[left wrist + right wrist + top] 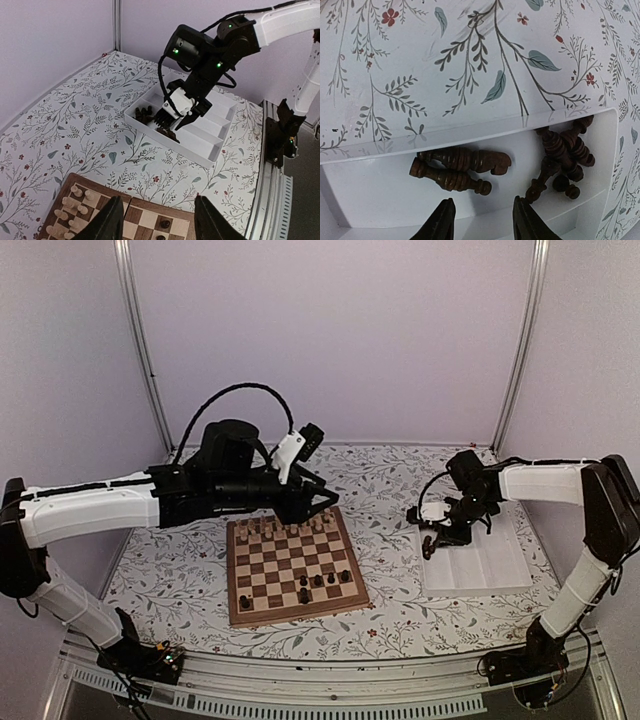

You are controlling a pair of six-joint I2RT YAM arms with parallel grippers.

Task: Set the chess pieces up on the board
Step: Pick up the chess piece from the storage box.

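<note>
cloth: white tablecloth (400,615) printed with green leaves and red blossoms, spread flat | tray: white rectangular plastic compartment tray (495,565), on cloth at right | chessmen: pale cream wooden chessmen (285,530), upright, well left of tray | backdrop: plain lavender walls (330,340), 2 metal corner posts (140,340)

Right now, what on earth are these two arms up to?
They are setting up a chess set. The right gripper hangs open over dark chess pieces lying in a white tray. The left gripper, open and empty, hovers at the board, where cream pieces line the far rows and a few dark ones stand.
</note>
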